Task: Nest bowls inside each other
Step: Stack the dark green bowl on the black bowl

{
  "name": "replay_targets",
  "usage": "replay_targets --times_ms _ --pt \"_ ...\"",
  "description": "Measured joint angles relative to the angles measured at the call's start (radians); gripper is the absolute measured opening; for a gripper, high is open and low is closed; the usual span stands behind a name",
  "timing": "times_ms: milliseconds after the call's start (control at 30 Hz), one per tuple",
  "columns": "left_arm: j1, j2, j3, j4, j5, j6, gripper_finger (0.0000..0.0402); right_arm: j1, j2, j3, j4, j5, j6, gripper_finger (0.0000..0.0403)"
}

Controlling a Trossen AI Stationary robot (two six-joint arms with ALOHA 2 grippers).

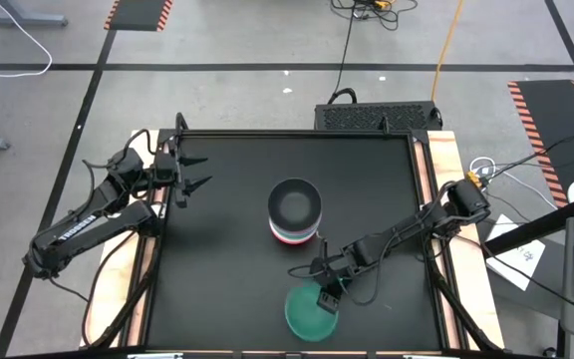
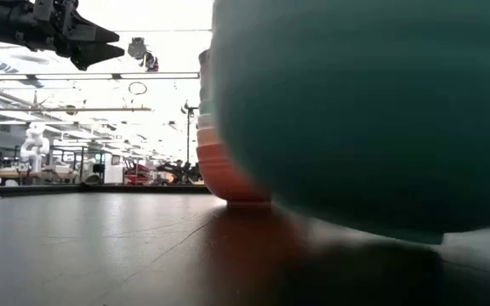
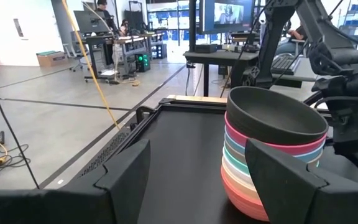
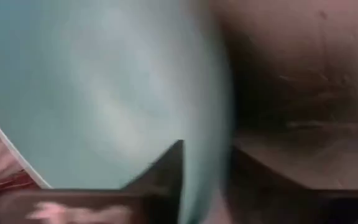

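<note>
The right gripper (image 1: pixel 327 295) is set over the rim of the green bowl (image 1: pixel 312 313) near the table's (image 1: pixel 227 249) front edge, one finger inside and one outside, though whether the rim is already pinched cannot be told; the left gripper (image 1: pixel 191 171) is held spread and empty near the left edge. The bowl is judged light, stiff and smooth, best taken by its thin rim. The stack of bowls (image 1: pixel 295 211), topped by a black bowl (image 3: pixel 272 116), stands mid-table; its coloured layers are shown best by the left wrist view.
</note>
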Motion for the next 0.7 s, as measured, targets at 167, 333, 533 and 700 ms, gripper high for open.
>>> replay_targets --times_ms 167,333,533,700 --pt "0.000 0.000 0.000 -0.001 0.004 0.000 0.0266 0.001 -0.022 0.001 0.045 0.001 -0.044 0.0012" --pt "0.000 0.000 0.000 -0.001 0.007 0.000 0.0266 -0.001 -0.052 0.004 0.043 0.005 -0.047 0.0003" --pt "-0.002 0.000 0.000 -0.001 0.014 -0.001 0.0266 -0.032 -0.156 0.004 0.030 0.033 -0.086 0.0002" --pt "-0.002 0.000 0.000 -0.001 0.014 -0.002 0.0266 -0.102 -0.322 0.004 -0.044 0.090 -0.144 0.0001"
